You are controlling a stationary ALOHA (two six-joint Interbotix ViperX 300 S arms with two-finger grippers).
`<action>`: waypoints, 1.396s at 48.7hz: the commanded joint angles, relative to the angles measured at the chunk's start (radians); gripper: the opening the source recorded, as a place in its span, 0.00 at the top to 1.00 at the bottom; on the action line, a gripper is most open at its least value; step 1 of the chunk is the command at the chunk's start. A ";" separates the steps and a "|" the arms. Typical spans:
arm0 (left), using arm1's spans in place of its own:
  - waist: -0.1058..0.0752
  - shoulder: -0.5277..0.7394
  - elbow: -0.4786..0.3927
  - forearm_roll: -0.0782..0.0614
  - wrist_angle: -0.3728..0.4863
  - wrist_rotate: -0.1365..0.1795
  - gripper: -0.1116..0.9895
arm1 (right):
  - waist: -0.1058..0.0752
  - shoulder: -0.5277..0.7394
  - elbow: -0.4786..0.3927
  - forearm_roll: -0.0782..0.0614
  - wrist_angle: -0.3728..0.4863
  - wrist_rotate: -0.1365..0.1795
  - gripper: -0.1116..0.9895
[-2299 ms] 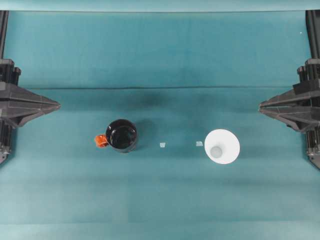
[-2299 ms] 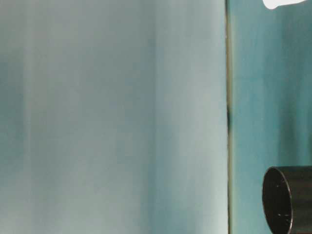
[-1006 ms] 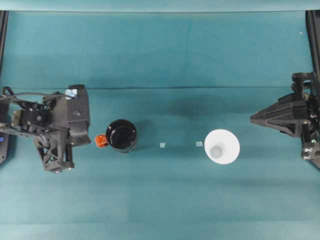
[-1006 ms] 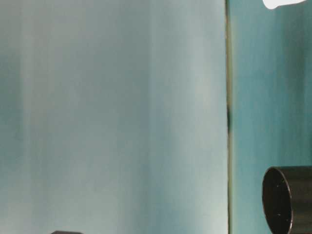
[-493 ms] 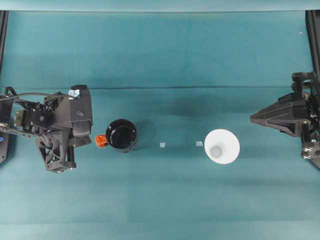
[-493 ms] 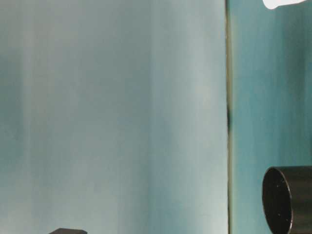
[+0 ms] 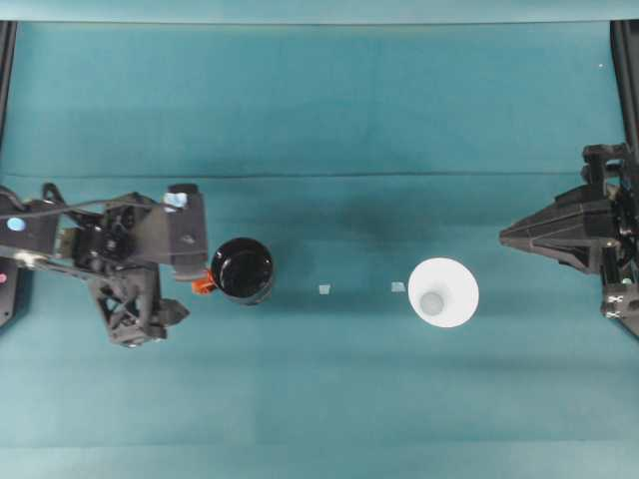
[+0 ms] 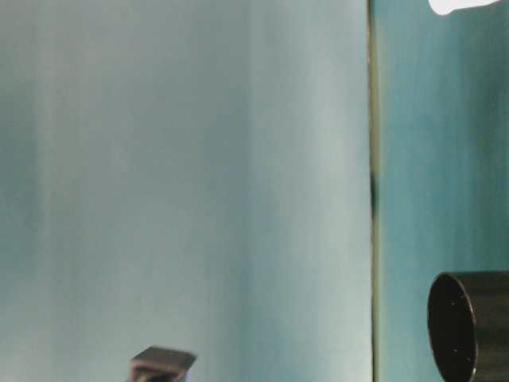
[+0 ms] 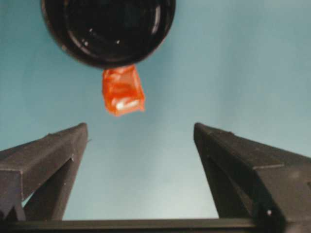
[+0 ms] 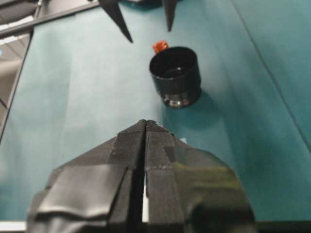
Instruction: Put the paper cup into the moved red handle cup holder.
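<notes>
While the teal cloth-covered bench (image 7: 329, 100) carries both of the task's things upright and well apart, I judge I am on the first step: getting hold of the holder so it can be moved, with the cup's turn not yet begun.

My left gripper (image 9: 141, 131) is spread wide, grasping nothing. In my left wrist view its two black fingers (image 9: 53, 150) stand either side of bare cloth, and the round glossy black cup holder with the red-orange handle tab (image 9: 109, 29) sits just ahead of the fingertips, the tab pointing back toward me and lying roughly on the centre line between them, nearer the left finger. From overhead the holder (image 7: 243, 269) is just beside my left gripper (image 7: 200, 261), apart from it as far as I can tell.

My right gripper (image 10: 145, 127) is clenched with nothing in it, off at the bench's right edge (image 7: 504, 238). The plain white paper cup with the wide rim and greyish base (image 7: 443, 292) stands near it, untouched, open end up.

Next I would need to ease the left gripper forward until the tab lies between the fingers, then close on it. The tab is small, so alignment matters.
</notes>
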 commanded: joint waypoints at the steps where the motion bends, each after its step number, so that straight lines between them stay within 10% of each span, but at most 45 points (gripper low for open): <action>1: 0.017 0.028 -0.023 0.003 -0.011 0.003 0.01 | 0.000 0.006 -0.023 0.003 0.003 0.009 0.99; 16: 0.081 0.094 -0.054 0.003 -0.074 0.023 0.01 | -0.002 0.008 -0.021 0.003 0.008 0.008 0.99; 68: 0.078 0.170 -0.002 0.003 -0.179 0.035 0.02 | -0.002 0.006 -0.020 0.003 0.008 0.026 0.99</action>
